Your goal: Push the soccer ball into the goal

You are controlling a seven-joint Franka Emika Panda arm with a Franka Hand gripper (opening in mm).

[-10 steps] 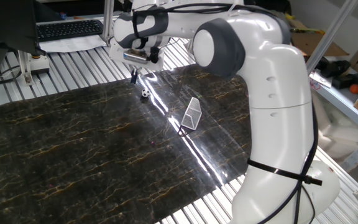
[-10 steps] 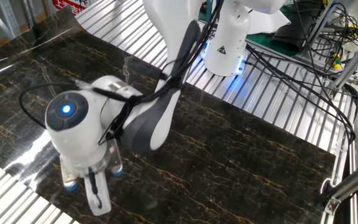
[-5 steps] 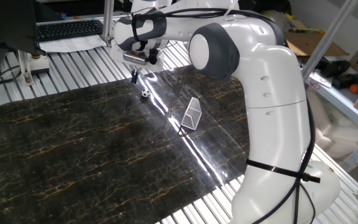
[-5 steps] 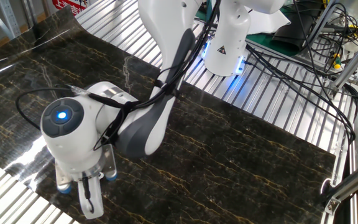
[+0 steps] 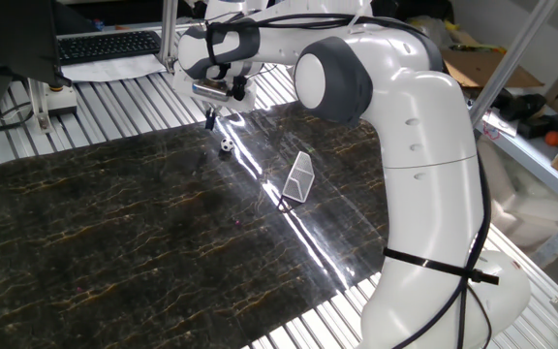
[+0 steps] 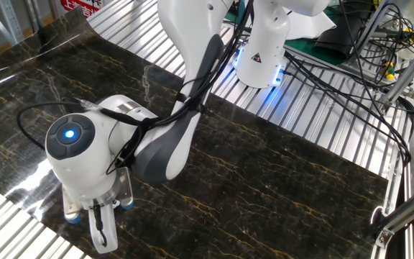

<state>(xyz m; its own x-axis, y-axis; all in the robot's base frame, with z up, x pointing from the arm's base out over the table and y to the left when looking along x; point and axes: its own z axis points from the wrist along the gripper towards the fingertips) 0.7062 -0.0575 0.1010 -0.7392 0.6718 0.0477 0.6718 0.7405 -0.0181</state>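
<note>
Gripper (image 5: 208, 119), fingers pressed together, is hovering just behind the ball (image 5: 226, 146) at the far edge; an off-centre nudge risks it rolling past the goal (image 5: 298, 178).

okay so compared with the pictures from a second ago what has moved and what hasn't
The white arm swung a little, carrying the tool slightly toward the far edge of the dark marble mat, behind the tiny black-and-white soccer ball. Most of that shift came early. Nothing was gripped or released. The ball and the small white-framed mesh goal stayed put.
</note>
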